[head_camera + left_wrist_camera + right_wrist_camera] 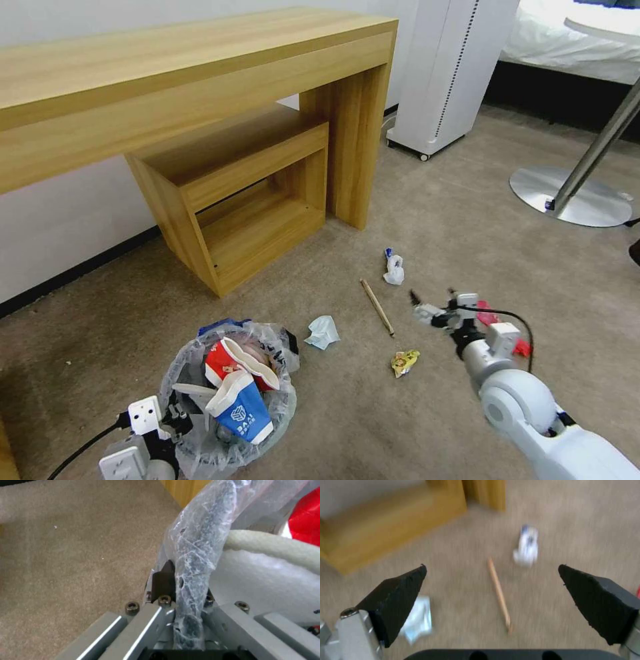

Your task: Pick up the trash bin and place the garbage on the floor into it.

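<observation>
My left pincer is clamped on the rim of the small round dark trash bin with its translucent plastic liner, which sits at the near left of the carpeted floor; in the left wrist view the black fingers squeeze the bagged rim between them. Inside the bin I see a red paper cup, a blue-and-white carton and a white slipper pressed against the liner.

My right pincer hangs low over the carpet at the near right, its black triangular fingers spread wide apart with nothing between them. Just left of it lies the thin wooden stick, running from far to near. Beyond the stick, further off, is a crumpled white wad with blue markings. Nearer to me than the stick, a small yellow wrapper lies on the carpet. Between the stick and the bin rests a pale crumpled tissue. A red wrapper lies on the carpet just right of the right pincer, partly hidden by the wrist.

At the far left stands the light wooden counter with a lower open wooden shelf unit tucked beneath it. A white upright appliance on casters stands far right of it, beside a round metal stand base.
</observation>
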Tool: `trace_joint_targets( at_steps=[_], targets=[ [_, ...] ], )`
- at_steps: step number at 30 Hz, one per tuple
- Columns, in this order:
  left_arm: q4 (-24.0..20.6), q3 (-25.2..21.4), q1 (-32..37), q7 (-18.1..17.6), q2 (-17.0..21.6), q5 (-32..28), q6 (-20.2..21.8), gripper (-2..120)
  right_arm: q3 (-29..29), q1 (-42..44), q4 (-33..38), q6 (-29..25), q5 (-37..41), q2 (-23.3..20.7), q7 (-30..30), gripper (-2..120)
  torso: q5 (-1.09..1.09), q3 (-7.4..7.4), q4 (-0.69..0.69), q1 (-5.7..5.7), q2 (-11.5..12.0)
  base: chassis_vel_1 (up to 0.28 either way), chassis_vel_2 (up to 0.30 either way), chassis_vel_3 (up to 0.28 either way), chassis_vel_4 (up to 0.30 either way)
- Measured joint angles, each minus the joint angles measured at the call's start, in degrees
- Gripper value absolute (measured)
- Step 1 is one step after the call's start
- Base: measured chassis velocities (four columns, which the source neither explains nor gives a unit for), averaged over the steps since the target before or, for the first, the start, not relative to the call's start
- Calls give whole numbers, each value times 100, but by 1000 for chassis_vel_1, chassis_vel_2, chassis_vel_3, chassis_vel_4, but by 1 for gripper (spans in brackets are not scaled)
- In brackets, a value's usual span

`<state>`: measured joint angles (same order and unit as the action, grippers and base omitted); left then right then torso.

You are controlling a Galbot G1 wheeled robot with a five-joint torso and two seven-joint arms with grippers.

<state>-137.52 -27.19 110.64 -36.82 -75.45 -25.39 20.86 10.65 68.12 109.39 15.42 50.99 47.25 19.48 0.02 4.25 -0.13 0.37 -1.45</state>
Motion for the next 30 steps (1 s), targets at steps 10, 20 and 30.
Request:
trace_joint_targets(
  at_steps=[10, 20, 30],
  targets=[
    [194, 71, -16, 26, -275, 177, 1, 0, -879, -1146, -597, 1495, 1149, 282, 1452, 100, 0, 0, 1, 0, 0, 0, 0, 0, 0],
    [324, 85, -34, 106, -293, 172, -30, 0, -1211, -1552, -1569, 1784, 818, 670, 2042, 100, -1, 0, 1, 0, 0, 0, 0, 0, 0],
    [378, 133, -24, 107, -295, 205, -50, 0, -1242, -1697, -2665, 1463, 87, 1055, 1722, 100, -1, 0, 0, 0, 0, 0, 0, 0, 0]
  ],
)
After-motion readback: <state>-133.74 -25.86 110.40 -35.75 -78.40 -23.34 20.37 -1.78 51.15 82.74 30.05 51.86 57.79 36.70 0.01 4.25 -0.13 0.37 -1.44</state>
